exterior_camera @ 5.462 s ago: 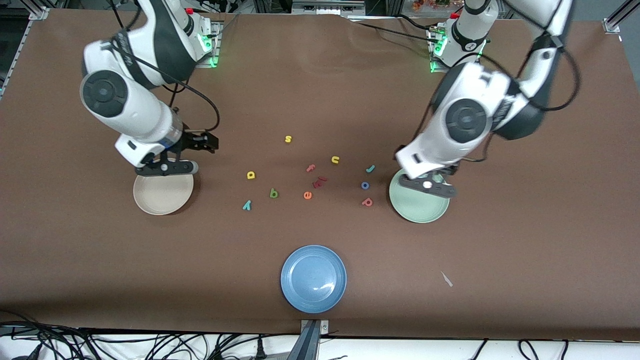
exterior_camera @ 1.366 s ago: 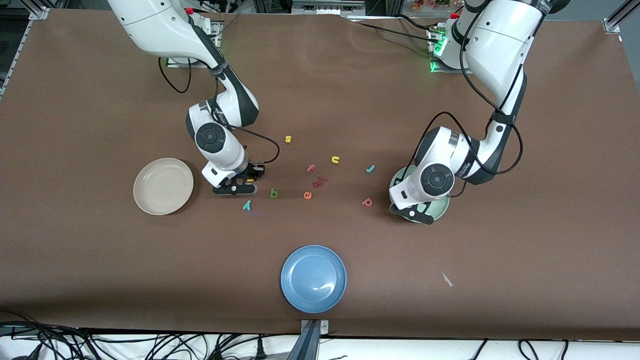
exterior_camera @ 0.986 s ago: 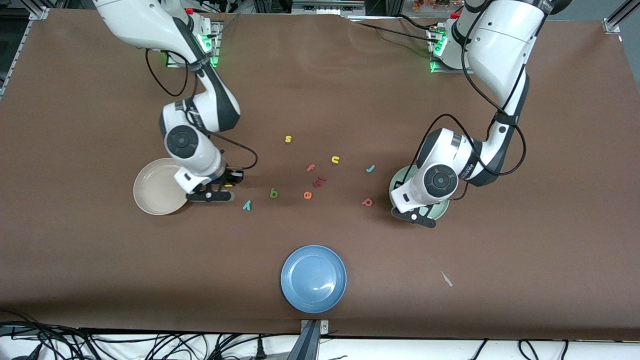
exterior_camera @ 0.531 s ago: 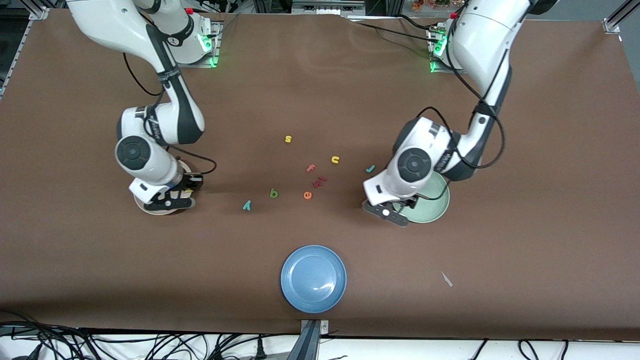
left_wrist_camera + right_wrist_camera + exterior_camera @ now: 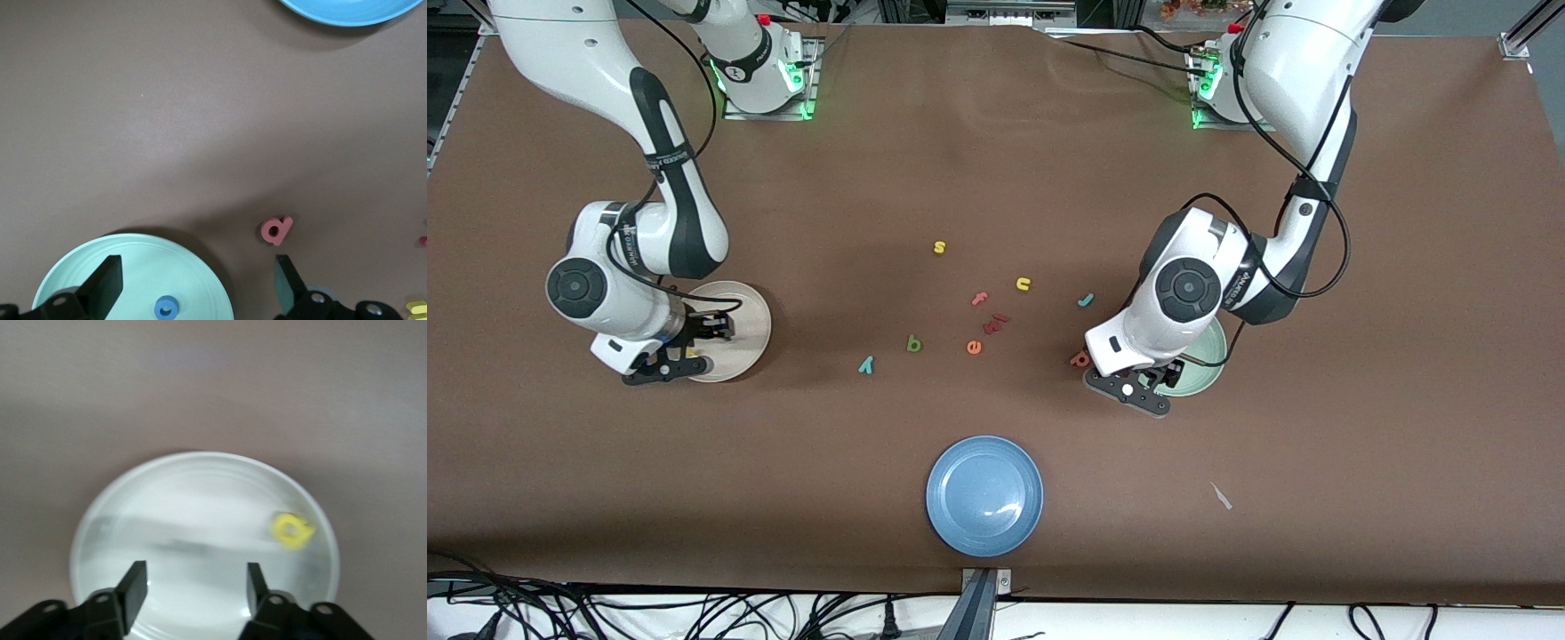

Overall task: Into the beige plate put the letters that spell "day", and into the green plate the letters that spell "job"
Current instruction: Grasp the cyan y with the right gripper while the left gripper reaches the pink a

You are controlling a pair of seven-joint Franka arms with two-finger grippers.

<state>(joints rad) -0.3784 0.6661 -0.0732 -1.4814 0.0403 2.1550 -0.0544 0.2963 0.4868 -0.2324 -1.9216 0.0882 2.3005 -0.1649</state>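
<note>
In the front view the right arm's wrist covers part of the beige plate [image 5: 749, 313] and the left arm's wrist covers most of the green plate [image 5: 1208, 372], while the right wrist view shows a motion-blurred yellow letter [image 5: 293, 530] whose shape cannot be read.

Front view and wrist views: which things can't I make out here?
- Blue "o" in the green plate: hidden in the front view under the left arm; left wrist view only.
- Yellow letter against the beige plate: blurred in the right wrist view, shape unreadable.
- Salmon letter: partly covered by the left arm, front view.
</note>
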